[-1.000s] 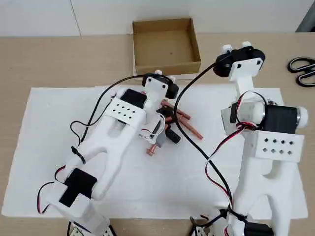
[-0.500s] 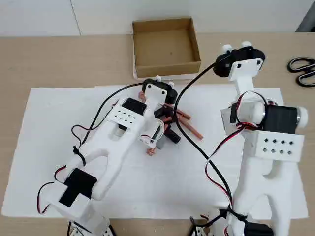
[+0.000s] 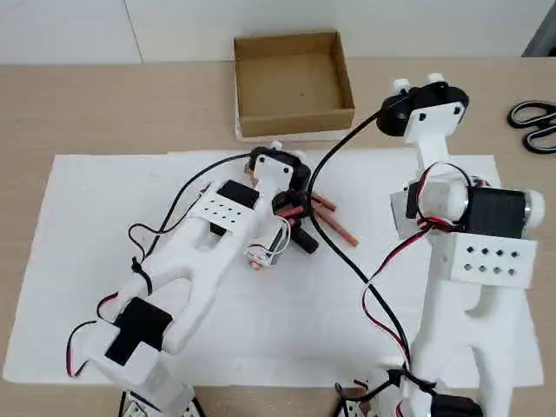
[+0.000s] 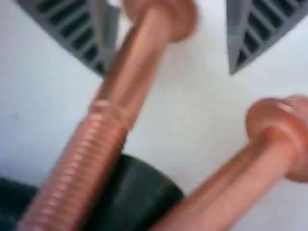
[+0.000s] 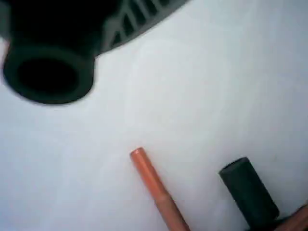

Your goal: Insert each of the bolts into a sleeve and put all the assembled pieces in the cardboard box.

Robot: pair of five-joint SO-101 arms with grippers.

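Several copper bolts (image 3: 334,221) and black sleeves (image 3: 306,242) lie in a pile on the white mat (image 3: 95,226), just in front of the cardboard box (image 3: 297,118). My left gripper (image 4: 167,72) hovers low over this pile and is open. A bolt (image 4: 134,72) runs between its grey fingers (image 4: 72,29). A second bolt (image 4: 250,159) and a black sleeve (image 4: 134,197) lie beneath. My right gripper (image 5: 62,48) hangs over the mat at the right, shut on a black sleeve (image 5: 48,72). Below it lie a bolt tip (image 5: 151,183) and a loose sleeve (image 5: 248,190).
Scissors (image 3: 534,122) lie at the far right edge of the wooden table. The right arm's black cable (image 3: 339,217) crosses the pile. The mat is bare left of the left arm and between the two arms.
My left arm has moved only slightly over the pile, now covering most of the bolt that lay near its wrist. The right arm has stayed still.
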